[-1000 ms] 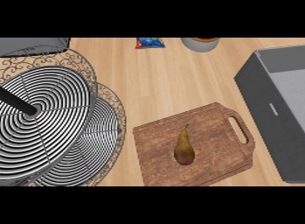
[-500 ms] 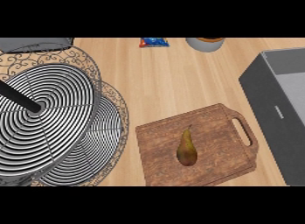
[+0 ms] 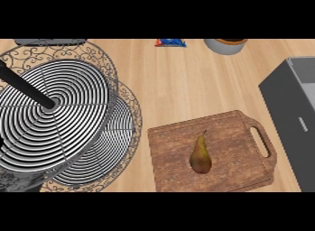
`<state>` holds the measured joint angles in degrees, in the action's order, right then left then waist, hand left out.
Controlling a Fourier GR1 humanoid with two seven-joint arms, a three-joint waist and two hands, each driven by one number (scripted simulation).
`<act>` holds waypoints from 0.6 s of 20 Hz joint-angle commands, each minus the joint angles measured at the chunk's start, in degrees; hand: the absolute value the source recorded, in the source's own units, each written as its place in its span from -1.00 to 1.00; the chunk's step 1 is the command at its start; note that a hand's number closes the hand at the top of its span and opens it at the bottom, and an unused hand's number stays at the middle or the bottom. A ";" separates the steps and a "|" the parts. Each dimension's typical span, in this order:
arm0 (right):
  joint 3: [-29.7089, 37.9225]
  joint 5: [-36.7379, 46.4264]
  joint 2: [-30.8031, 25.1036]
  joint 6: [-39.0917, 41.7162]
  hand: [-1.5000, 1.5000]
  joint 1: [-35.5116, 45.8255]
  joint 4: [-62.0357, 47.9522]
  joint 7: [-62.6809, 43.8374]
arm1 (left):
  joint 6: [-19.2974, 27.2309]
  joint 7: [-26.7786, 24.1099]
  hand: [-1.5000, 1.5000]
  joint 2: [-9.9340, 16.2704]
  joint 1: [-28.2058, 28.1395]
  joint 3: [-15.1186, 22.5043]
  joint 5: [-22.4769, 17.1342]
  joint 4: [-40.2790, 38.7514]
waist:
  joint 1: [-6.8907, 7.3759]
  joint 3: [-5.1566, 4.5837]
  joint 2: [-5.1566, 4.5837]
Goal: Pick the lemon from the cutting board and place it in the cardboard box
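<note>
Nothing is done yet: the pear (image 3: 200, 155), no lemon, lies on the cutting board (image 3: 233, 135); the grey box (image 3: 299, 113) waits right of it. No hands show.

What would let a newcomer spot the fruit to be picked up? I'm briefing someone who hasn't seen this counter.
Find the wooden cutting board lying between the tiered wire stand and the grey box. The only item on it is the fruit. It looks like a brownish-green pear, narrow stem end pointing away, rather than a round yellow lemon.
</note>
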<state>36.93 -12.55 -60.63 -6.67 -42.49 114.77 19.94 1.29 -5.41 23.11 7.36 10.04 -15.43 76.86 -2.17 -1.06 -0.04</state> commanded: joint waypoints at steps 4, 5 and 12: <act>4.04 -5.38 -3.48 5.23 1.00 5.30 -8.09 -3.53 | 1.42 2.41 0.00 -2.49 6.25 7.68 7.10 5.43 | 1.66 1.15 0.01; 3.30 -3.46 -3.50 4.30 1.00 5.61 -6.70 -4.44 | 0.10 3.16 0.00 -2.62 7.08 7.15 5.78 4.20 | 1.58 1.11 -0.04; -2.63 1.98 -7.95 1.60 1.00 11.26 -14.62 -5.67 | 0.73 4.76 0.00 -3.29 9.27 8.27 6.49 5.76 | 3.79 1.28 -0.44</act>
<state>37.18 -12.61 -66.36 -4.43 -33.94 103.28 14.96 0.81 -3.64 21.47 10.21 11.71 -15.00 76.21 1.20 -0.95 -0.93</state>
